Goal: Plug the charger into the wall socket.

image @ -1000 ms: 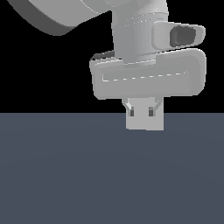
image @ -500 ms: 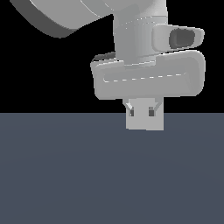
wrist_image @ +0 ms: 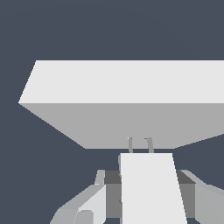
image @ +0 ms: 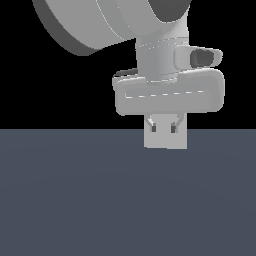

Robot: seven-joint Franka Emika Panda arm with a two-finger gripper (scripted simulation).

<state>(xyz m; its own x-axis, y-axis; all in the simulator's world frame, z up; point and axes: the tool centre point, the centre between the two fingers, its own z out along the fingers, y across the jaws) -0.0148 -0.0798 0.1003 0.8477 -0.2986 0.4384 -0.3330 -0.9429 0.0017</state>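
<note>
A: In the exterior view, where is the charger?

B: I see only a pale block [image: 165, 137] directly under the gripper [image: 163, 128], over the dark grey floor [image: 75, 200]. Two short dark-tipped pieces lie against its upper part. I can't tell if that block is the charger or the wall socket beyond it. Behind is plain black; no room to speak of.

A: And the wrist view?

B: Clearer. The charger [wrist_image: 151, 188] sits clenched between the two fingers [wrist_image: 111, 192], one pressed on each side. Its two thin prongs [wrist_image: 140, 144] point at the wall socket [wrist_image: 131, 103], the wide pale slab just ahead of the charger, and their tips reach or nearly reach its face.

A: How will it handle?

B: I'd judge it light and rigid, a hard smooth block, so possibly slippery under a sideways push. The flat sides the fingers hold now look like the right place. The prongs are thin, so a crooked approach to the socket could jam them.

A: The surface?

B: The same flat dark grey floor lies around the socket.
</note>
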